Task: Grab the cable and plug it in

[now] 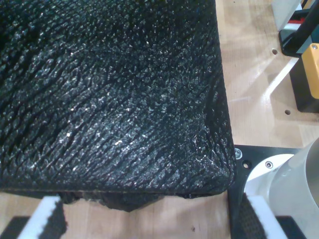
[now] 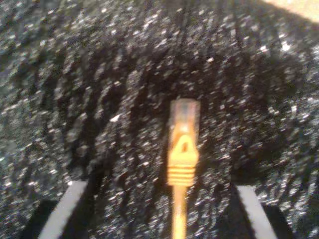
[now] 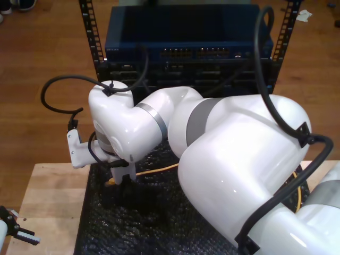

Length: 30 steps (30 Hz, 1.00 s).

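**Cable lying on black mat between the open fingers of my second gripper**

The cable (image 2: 181,149) is orange-yellow with a small clear plug at its tip. In the second wrist view it lies on the black textured mat (image 2: 75,99), its plug and ribbed boot centred between the two fingertips, with mat showing on each side of it. No finger touches it. The picture is blurred, so whether the plug rests flat or slightly raised cannot be told.

Findings, largest first, all placed against the mat:

1. Black mat (image 3: 106,234): covers the wooden table (image 3: 50,196), which shows bare beside it toward the exterior view's left. One rounded corner of the mat (image 1: 99,99) shows in the first wrist view.
2. A white arm (image 3: 175,127) reaches over the mat from the exterior view's right, its wrist pointing down onto it.
3. Blue rack unit (image 3: 186,42): stands beyond the far edge of the mat, with rows of ports on its front.
4. The cable (image 3: 159,169) runs across the mat from the exterior view's right to the base of the downward wrist.
5. My second gripper (image 2: 159,209): jaws wide apart, holding nothing, straddling the plug.
6. My first gripper (image 1: 149,219): just off the mat's edge, over bare wood, jaws apart, holding nothing.
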Each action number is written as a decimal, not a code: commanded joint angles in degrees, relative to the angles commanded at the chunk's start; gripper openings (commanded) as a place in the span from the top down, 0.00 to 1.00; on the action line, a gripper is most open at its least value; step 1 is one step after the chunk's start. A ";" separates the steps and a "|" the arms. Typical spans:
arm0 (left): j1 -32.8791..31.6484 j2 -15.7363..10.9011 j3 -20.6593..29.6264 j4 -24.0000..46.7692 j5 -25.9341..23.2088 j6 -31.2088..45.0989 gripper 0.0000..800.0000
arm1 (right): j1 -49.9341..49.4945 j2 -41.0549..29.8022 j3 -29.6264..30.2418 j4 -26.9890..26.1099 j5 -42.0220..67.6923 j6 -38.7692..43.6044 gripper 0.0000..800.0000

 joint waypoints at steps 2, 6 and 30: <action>0.00 0.00 0.00 0.00 0.00 0.00 0.00 | 0.00 0.26 -0.18 0.00 0.00 0.00 0.22; 0.00 0.00 0.00 0.00 0.00 0.00 0.00 | 0.00 0.26 -0.35 -0.09 -0.09 -0.09 0.28; 0.00 0.09 0.00 0.00 0.00 0.00 0.00 | 0.09 0.70 -1.58 -2.20 -0.44 0.00 0.50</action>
